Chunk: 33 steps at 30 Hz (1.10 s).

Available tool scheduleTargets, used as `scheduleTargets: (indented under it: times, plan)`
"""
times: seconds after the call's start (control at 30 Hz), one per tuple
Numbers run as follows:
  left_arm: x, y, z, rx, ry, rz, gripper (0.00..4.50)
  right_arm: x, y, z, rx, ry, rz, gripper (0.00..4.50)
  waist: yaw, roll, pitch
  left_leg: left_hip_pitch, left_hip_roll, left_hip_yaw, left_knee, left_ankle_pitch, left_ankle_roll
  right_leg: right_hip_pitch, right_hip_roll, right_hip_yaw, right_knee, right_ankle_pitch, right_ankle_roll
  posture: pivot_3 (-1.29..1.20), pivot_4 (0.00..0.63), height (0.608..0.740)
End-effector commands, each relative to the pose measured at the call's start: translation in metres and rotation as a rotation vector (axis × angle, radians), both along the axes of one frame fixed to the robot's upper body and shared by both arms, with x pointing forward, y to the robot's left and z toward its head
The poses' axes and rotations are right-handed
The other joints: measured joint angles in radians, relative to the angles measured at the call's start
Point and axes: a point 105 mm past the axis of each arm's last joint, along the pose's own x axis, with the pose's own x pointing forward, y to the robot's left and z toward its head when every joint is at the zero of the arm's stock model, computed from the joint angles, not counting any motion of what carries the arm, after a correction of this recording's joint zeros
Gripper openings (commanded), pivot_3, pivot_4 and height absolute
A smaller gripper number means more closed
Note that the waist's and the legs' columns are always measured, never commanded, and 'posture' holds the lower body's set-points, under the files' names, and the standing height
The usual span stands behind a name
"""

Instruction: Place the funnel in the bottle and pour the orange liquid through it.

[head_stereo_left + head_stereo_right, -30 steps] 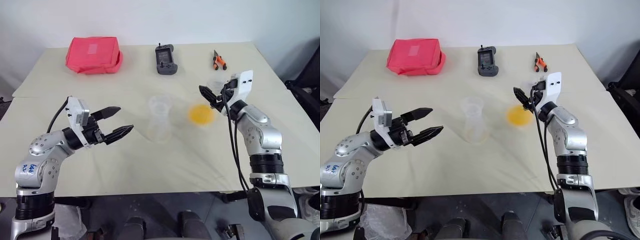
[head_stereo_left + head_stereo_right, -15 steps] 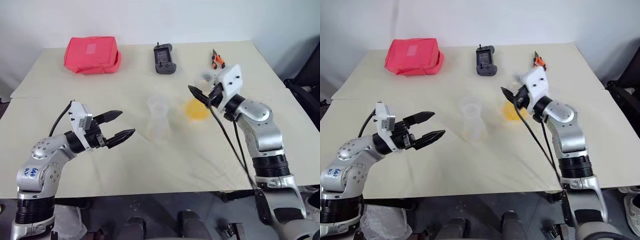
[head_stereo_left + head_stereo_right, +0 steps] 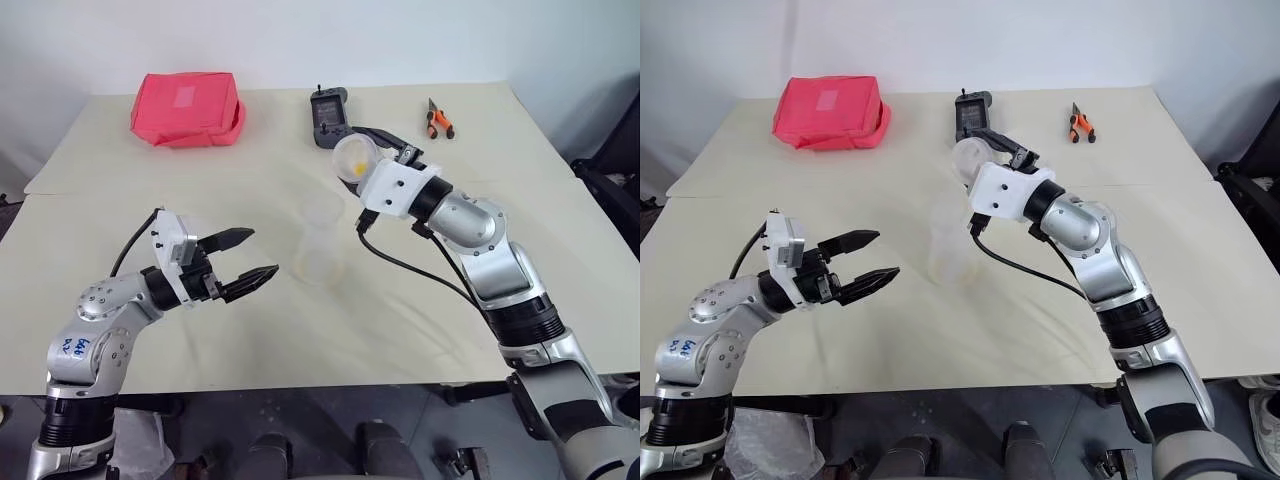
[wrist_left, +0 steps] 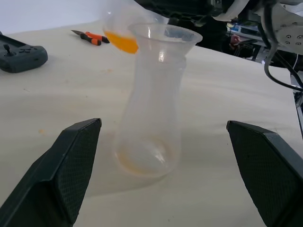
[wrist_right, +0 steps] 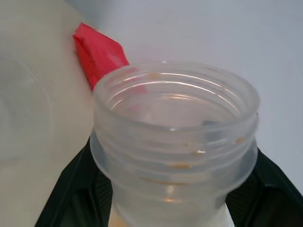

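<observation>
Right pincer (image 3: 368, 145) is clamped shut on a clear plastic jar with a threaded mouth (image 3: 352, 158). It's held up off the cream table (image 3: 450, 300) on a slant, close to the top of the bottle. The orange liquid (image 4: 122, 42) is a shallow pool sitting in the low side of that jar.

Left pincer (image 3: 262, 252) is spread wide w/ nothing in it, hovering level near the tabletop, pointing at the bottle from its left side w/o touching it.

The see-through, colourless plastic bottle (image 3: 320, 245) stands upright mid-table btwn the two arms. It has a wide base, a narrow waist and a flared lip up top — can't tell whether that flare is the small clear funnel seated in the neck or just the bottle's own rim. In the left wrist view there's a thin orange tint around the inside of its base.

Far side of the table: a red fabric pouch (image 3: 187, 108) on the left, a dark grey handheld controller (image 3: 330, 118) in the middle and orange-handled pliers (image 3: 438, 120) on the right — all well apart from the bottle.
</observation>
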Motion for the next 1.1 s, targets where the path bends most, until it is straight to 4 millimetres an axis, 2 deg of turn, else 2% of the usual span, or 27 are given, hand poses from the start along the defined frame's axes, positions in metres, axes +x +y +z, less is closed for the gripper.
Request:
scheduleTargets:
  times: [0.03,0.37,0.77,1.1]
  plan:
    - [0.000,-0.004,0.010,0.003,-0.062,-0.009,4.50,-0.017,0.010,0.024,-0.056,-0.208,0.053,2.53,0.000,0.000,0.000,0.000,0.000,0.000,0.000,0.000,0.000,0.000,0.000,0.000,0.000,0.000,0.000,0.00,0.150,0.740]
    - [0.003,-0.010,0.011,-0.022,-0.107,-0.009,4.50,-0.020,0.017,0.022,-0.123,-0.325,0.056,2.53,-0.002,0.000,0.000,0.000,0.000,0.000,-0.001,0.000,0.000,0.000,0.001,0.000,-0.001,0.000,0.000,0.00,0.150,0.740]
    - [0.005,-0.018,0.009,-0.045,-0.118,-0.019,4.50,-0.014,0.023,0.010,-0.238,-0.375,0.050,2.53,-0.004,0.000,0.000,0.000,0.001,0.000,-0.001,0.000,0.000,0.000,0.001,0.000,-0.001,0.000,0.000,0.00,0.150,0.740]
    - [0.006,-0.022,0.008,-0.059,-0.110,-0.030,4.50,-0.015,0.025,0.016,-0.268,-0.476,0.026,2.53,-0.004,0.000,0.000,0.000,0.000,0.000,-0.001,0.000,0.000,0.000,0.001,0.000,-0.001,0.000,0.000,0.00,0.150,0.740]
